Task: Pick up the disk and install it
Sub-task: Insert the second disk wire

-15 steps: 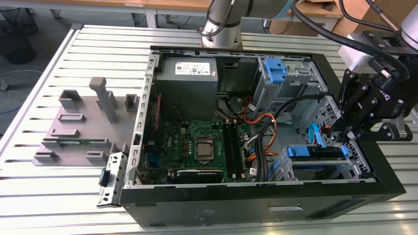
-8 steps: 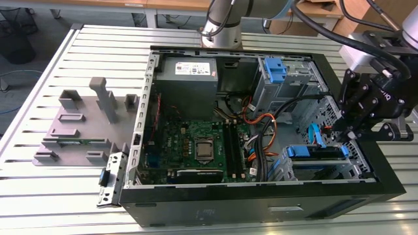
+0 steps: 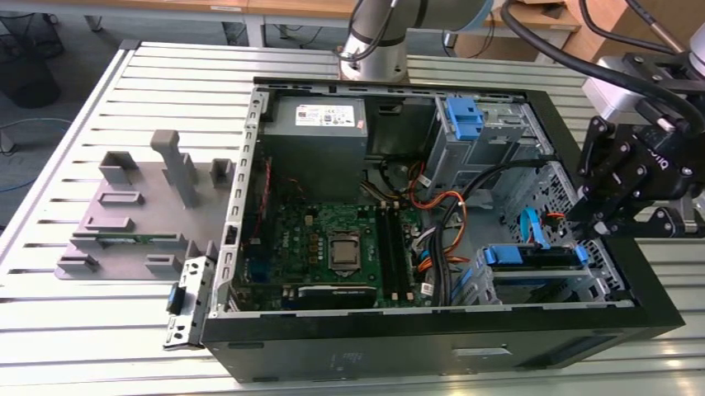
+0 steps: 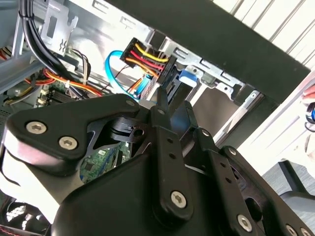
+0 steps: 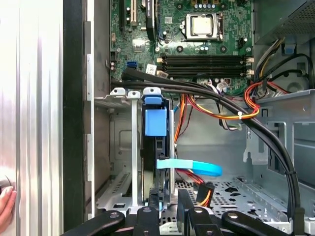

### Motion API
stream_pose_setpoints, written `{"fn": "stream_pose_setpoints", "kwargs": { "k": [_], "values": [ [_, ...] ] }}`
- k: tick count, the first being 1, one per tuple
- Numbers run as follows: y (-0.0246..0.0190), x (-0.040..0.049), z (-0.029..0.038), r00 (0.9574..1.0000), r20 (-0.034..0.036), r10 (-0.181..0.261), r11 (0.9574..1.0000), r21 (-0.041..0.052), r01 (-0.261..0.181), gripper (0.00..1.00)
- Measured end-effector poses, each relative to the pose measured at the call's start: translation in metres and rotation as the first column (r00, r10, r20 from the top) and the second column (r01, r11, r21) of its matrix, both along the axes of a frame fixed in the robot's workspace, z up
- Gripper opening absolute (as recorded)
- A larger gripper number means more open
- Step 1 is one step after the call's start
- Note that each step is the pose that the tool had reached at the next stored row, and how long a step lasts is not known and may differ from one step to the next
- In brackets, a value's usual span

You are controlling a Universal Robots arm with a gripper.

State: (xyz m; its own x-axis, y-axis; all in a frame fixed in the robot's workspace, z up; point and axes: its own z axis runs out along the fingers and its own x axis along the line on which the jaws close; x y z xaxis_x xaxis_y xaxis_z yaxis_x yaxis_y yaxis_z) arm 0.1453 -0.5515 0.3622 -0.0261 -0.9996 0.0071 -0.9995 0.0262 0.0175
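1. The black, multi-link metal gripper [image 3: 609, 216] hangs at the open computer case's edge on the exterior view's right. Its fingers [image 5: 153, 209] are drawn close together, nipping the thin edge of the disk [image 5: 156, 162] in the first wrist view.
2. The disk, a flat drive framed by a blue plastic bracket, stands on edge in the silver sheet-metal drive cage [image 5: 132, 147]. In the exterior view the disk [image 3: 534, 256] lies low in the case, to the left of the gripper.
3. A flat light-blue data cable [image 5: 189, 166] curls off the disk's side; a bundle of red, yellow and orange wires [image 4: 142, 56] ends in a black plug near the fingertips in the second wrist view.
4. Thick black sleeved cables [image 5: 236, 110] cross above the cage.
5. Further out are the green motherboard [image 3: 336, 247], the grey power supply box [image 3: 317, 132] with its white label, and a second blue bracket [image 3: 466, 118].
6. The black case [image 3: 441, 351] rests on a ribbed aluminium table [image 3: 111, 330], beside a grey plastic fixture [image 3: 132, 214].
7. The letters OTIQ are legible on the gripper.
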Motion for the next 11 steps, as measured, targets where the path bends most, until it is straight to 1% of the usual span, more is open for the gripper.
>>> {"fn": "stream_pose_setpoints", "kwargs": {
  "k": [5, 11],
  "values": [
    [0.0014, 0.0035, -0.0008, 1.0000, 0.0000, 0.000, 1.0000, -0.0001, 0.000, 0.30],
    [0.0065, 0.0045, -0.0019, 1.0000, 0.0000, 0.000, 1.0000, 0.0000, 0.000, 0.30]
  ]
}}
